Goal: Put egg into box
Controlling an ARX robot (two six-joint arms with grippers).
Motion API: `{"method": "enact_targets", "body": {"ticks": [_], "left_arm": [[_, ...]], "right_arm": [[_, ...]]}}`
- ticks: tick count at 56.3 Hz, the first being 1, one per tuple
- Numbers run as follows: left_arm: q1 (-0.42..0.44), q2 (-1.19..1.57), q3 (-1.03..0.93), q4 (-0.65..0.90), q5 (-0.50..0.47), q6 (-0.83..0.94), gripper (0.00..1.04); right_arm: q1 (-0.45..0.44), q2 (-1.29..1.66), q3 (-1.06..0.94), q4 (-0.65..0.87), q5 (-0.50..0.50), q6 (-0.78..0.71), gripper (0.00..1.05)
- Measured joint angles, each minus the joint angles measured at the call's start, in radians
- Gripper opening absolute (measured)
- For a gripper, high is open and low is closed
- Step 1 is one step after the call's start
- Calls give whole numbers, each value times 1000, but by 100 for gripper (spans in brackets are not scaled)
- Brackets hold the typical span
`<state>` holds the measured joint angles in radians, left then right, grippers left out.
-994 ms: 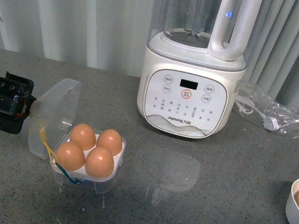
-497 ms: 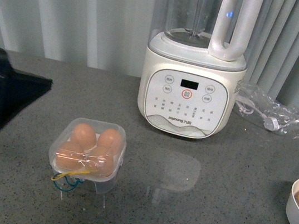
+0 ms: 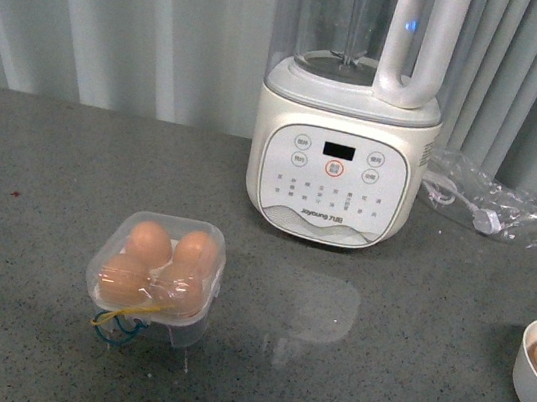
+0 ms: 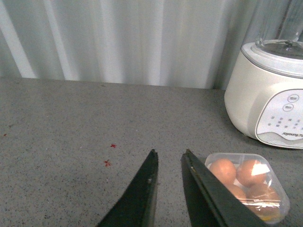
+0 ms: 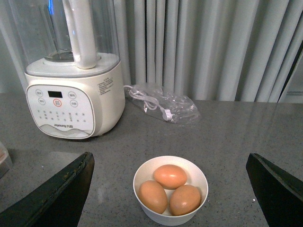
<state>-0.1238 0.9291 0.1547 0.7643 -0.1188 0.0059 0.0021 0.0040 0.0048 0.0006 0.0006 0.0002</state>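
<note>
Fingers of the left hand (image 4: 168,189) are sitting nearly together with only a thin gap and nothing between them, having pulled clear of the front view where the arm was showing a moment ago, while the right hand (image 5: 170,194) is hanging spread wide and empty over the round white bowl (image 5: 170,189) of three spare eggs. Beside the left hand, the small clear plastic four-cell egg box (image 3: 156,275) is now standing on the grey speckled surface (image 3: 373,379) with its lid folded down, where a second ago it was open. Every cell is holding a smooth orange-brown egg (image 3: 149,241), so the task is looking essentially finished.
</note>
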Motion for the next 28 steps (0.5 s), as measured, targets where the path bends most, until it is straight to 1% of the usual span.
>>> {"method": "enact_targets", "body": {"ticks": [5,11,14,17,20,23,28], "left_arm": [[15,-56,-26,-24,19,-8,3],[36,-116,-55,-60,31,-8,4],[85,-156,-70,-86,102,-8,4],[114,-208,-85,-120,113,-8,4],[121,-256,-98,-154,115,-8,4],[121,-268,-126,-126,115,-8,4],[121,-302,-126,-153,119,-8,4]], "right_arm": [[0,0,0,0,0,0,97],[0,0,0,0,-2,0,97],[0,0,0,0,-2,0,97],[0,0,0,0,-2,0,97],[0,0,0,0,-1,0,97],[0,0,0,0,-2,0,97],[0,0,0,0,-2,0,97]]}}
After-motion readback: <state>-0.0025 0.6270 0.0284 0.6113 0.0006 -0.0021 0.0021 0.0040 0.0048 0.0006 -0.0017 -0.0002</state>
